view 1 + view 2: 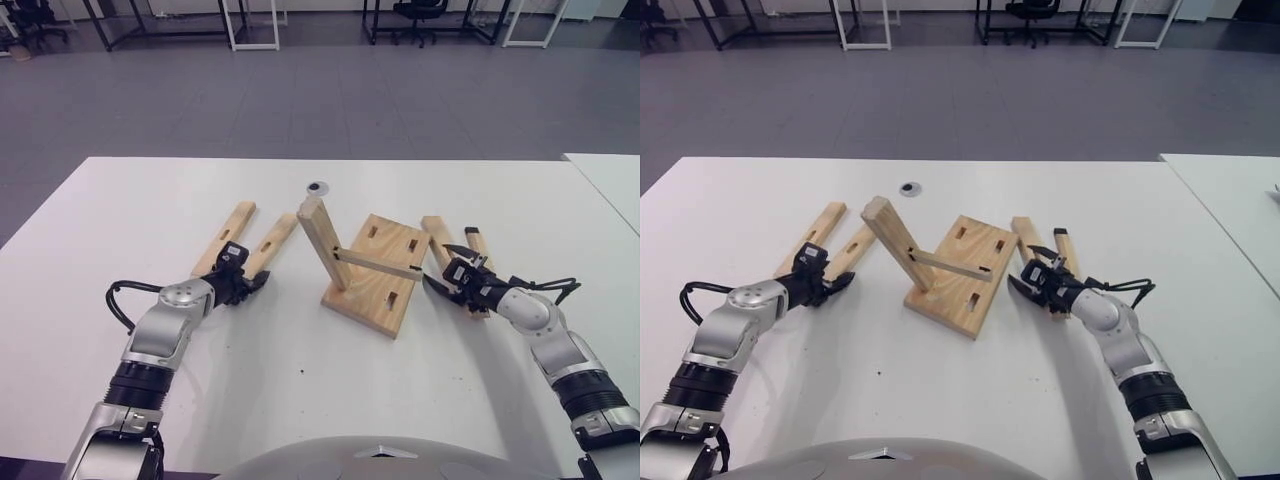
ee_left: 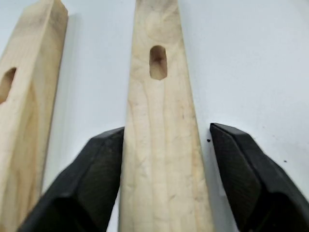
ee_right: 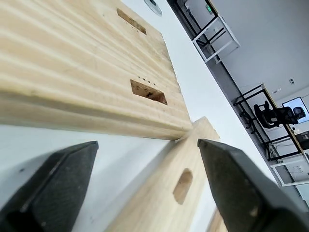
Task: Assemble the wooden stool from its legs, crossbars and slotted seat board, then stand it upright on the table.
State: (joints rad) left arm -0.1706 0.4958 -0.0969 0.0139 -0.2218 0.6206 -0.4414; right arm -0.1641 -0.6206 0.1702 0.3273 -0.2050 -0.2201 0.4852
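Note:
The slotted seat board [image 1: 385, 290] lies flat mid-table. A leg [image 1: 322, 240] stands tilted at its left edge, and a thin crossbar [image 1: 378, 264] runs from that leg over the board. Two loose legs [image 1: 228, 235] [image 1: 274, 240] lie to the left. My left gripper [image 1: 255, 283] is open and straddles the near end of the right-hand one, a slotted leg [image 2: 161, 121] between its fingers. Right of the board lie another slotted leg [image 3: 169, 198] and a shorter piece [image 1: 478, 245]. My right gripper [image 1: 445, 266] stands open over that leg, beside the board's edge.
A round grommet [image 1: 319, 187] sits in the white table [image 1: 150, 200] behind the standing leg. A second table [image 1: 610, 185] adjoins at the far right. Bare tabletop stretches in front of the board and toward both side edges.

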